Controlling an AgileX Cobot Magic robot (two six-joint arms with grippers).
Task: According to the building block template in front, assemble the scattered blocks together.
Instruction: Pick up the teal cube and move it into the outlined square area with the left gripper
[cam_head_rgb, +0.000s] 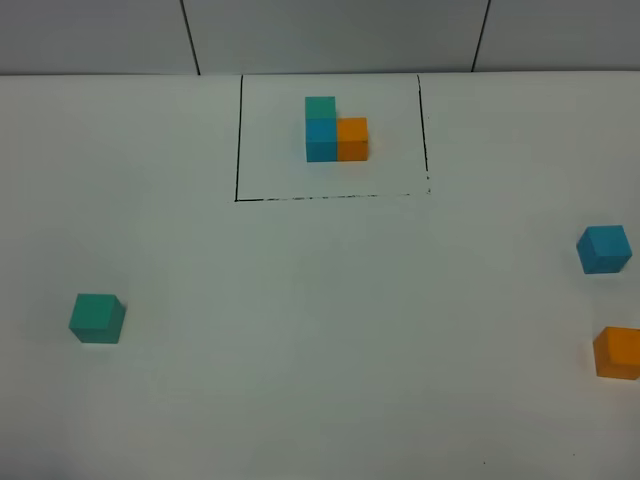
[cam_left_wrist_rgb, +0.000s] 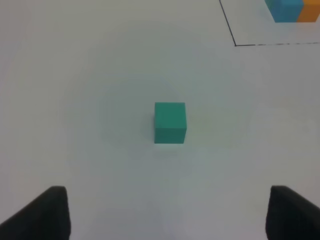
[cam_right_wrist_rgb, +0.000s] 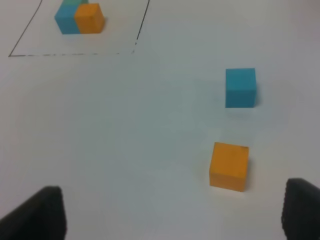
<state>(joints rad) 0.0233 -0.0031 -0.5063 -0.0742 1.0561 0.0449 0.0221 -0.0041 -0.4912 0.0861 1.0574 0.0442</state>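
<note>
In the high view, the building block template (cam_head_rgb: 335, 130) sits in the upper middle of the picture, inside a thin black line (cam_head_rgb: 240, 140). Its green cube shows above its blue cube, and its orange cube touches the blue one on the right. I cannot tell if the green one is behind the blue one or on top of it. The template is put there to be copied.

The three loose blocks are far apart on the white table (cam_head_rgb: 320, 350). The green block (cam_head_rgb: 97, 318) is at the lower left. The blue block (cam_head_rgb: 603, 249) and the orange block (cam_head_rgb: 618, 352) are at the right edge, near each other but not touching. No arm shows in this view. Nothing is joined yet, so the job looks like it is at its very start.

In the left wrist view, the left claw (cam_left_wrist_rgb: 167, 215) has its two dark fingers (cam_left_wrist_rgb: 50, 215) wide apart and holds nothing. The green block (cam_left_wrist_rgb: 170, 122) lies ahead of it, lined up with the gap. I think this arm is aimed there because green is on its side.

In the right wrist view, the right claw (cam_right_wrist_rgb: 172, 215) is wide apart too and has nothing in it. The orange block (cam_right_wrist_rgb: 229, 166) is the closer one and the blue block (cam_right_wrist_rgb: 240, 87) is farther off, both a bit to one side of the gap. I think this claw would have to shift over first.
</note>
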